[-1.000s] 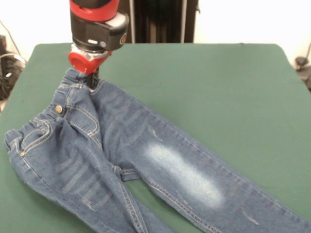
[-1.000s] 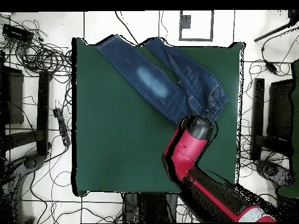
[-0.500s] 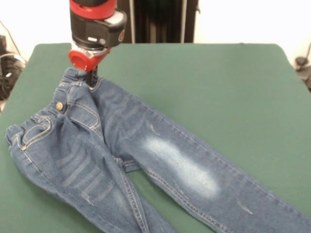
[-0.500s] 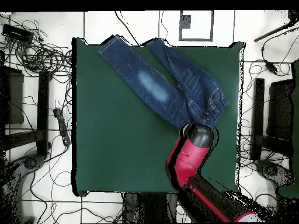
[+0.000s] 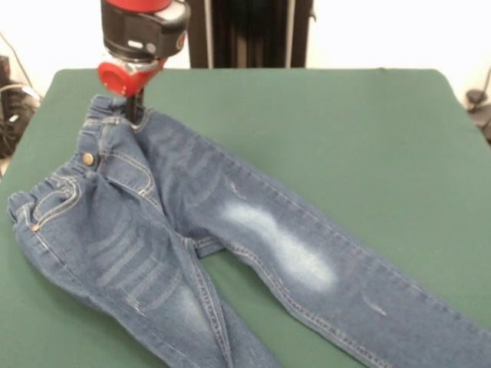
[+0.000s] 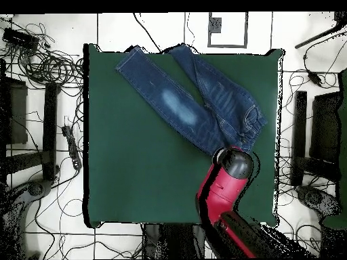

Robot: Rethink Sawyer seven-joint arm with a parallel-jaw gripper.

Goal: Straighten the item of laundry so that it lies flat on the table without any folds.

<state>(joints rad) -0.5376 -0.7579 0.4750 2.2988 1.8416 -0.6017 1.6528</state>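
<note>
The gripper [image 5: 135, 115] is pinching the waistband of the jeans [image 5: 207, 230] at its far corner and dragging it toward the robot's side of the green table [image 5: 345, 138]; over the last second the whole garment has been sliding along after it, the faded thigh patch [image 5: 280, 245] shifting with it. That pull is drawing the legs out straighter, though the waist is still bunching near the brass button [image 5: 88, 159] and the two legs are overlapping at the crotch, so flattening is only partly done. No containers are showing anywhere on the table.
</note>
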